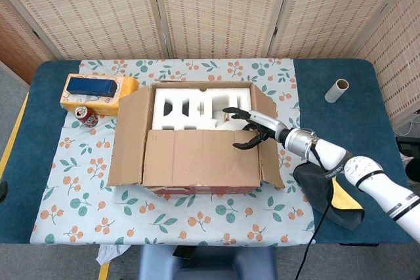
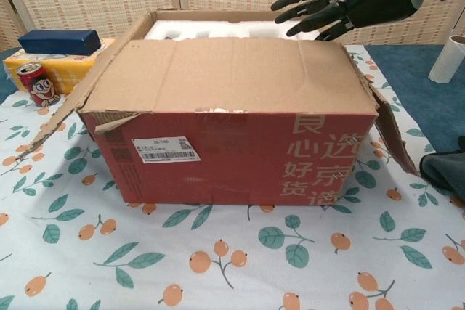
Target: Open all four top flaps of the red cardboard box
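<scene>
Red cardboard box [image 2: 225, 150] beneath spread right hand [image 2: 349, 1].

A yellow box [image 1: 98, 93] lies at the table's left with a dark blue box [image 1: 90, 85] on top — a red drinks can [image 1: 85, 116] stands just beside it. A cardboard tube [image 1: 337, 89] stands upright far right — crumpled paper [image 1: 108, 252] lies at the floral tablecloth's [image 1: 79, 188] near edge.

Bright even indoor light, soft shadows, both views sharp, no glare.
</scene>
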